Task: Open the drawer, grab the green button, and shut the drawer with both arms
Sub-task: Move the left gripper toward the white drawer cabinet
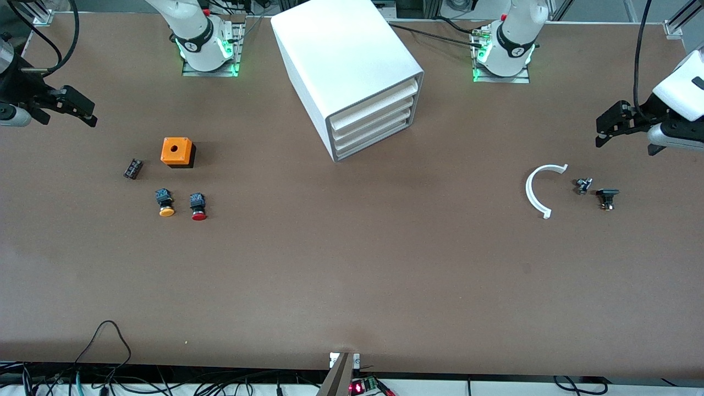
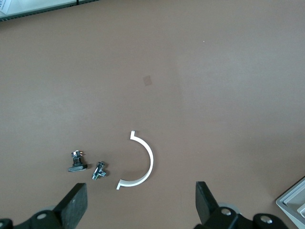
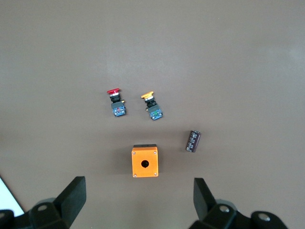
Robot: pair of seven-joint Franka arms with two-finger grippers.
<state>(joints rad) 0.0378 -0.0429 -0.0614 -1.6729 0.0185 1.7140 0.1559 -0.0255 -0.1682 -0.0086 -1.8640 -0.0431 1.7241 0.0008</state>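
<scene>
The white cabinet (image 1: 352,77) stood on the brown counter (image 1: 352,275) between the two arm bases, and all three of its drawers were shut. The drawer (image 1: 374,140), the lowest one, was closed too, flush with the two above it. The green-capped button could not be seen anywhere.

The left claw (image 1: 605,132) hung in the air over the left arm's end of the counter, with its fingers (image 2: 74,205) spread wide and nothing between them. Under it lay a white half-ring (image 1: 539,190), and just beside this two small metal parts: a little bolt piece (image 1: 584,185) and a black-topped part (image 1: 607,197).

The right claw (image 1: 82,110) hung over the right arm's end of the counter, also wide open and empty. Near it stood an orange box (image 1: 177,151) with a hole on top. A small dark cylinder (image 1: 133,168) lay beside the box. Nearer to the front camera lay the orange-capped button (image 1: 165,203) and the red-capped button (image 1: 198,207), close together but apart.
</scene>
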